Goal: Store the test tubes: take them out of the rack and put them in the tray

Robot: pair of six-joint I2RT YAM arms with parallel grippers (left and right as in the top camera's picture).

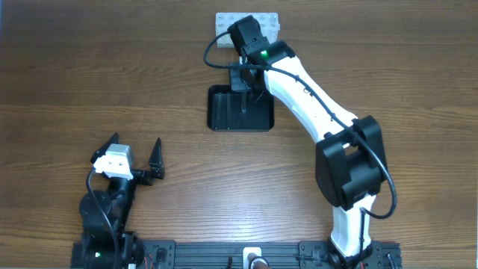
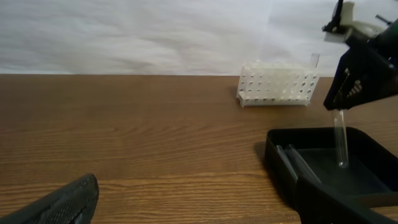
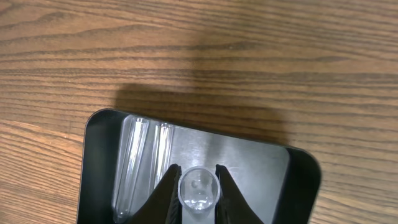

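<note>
The right gripper [image 3: 197, 172], reaching from the right arm across a wooden table [image 1: 388, 67], is clamped on the upper end of a clear test tube [image 3: 198, 191]. It holds the tube upright over the black tray [image 3: 93, 155]. Seen from the left wrist, the tube hangs straight down from the fingers, with its rounded end low inside the tray walls. Whether it touches the floor cannot be told.

Two more tubes [image 3: 146, 163] lie flat in the tray, side by side along one wall with a small gap between them. They are just beside the held tube, not under it.

The white rack [image 1: 246, 28] stands near the far edge of the table, a little beyond the tray and apart from it. One tube [image 2: 314, 60] stands upright at the end of the rack, its rim showing above the top row of holes. What the other holes contain is too small to make out.

The left gripper [image 1: 136, 140] sits well apart from tray and rack, well above the table near its own base. Its two black fingers are spread wide with nothing between them.
</note>
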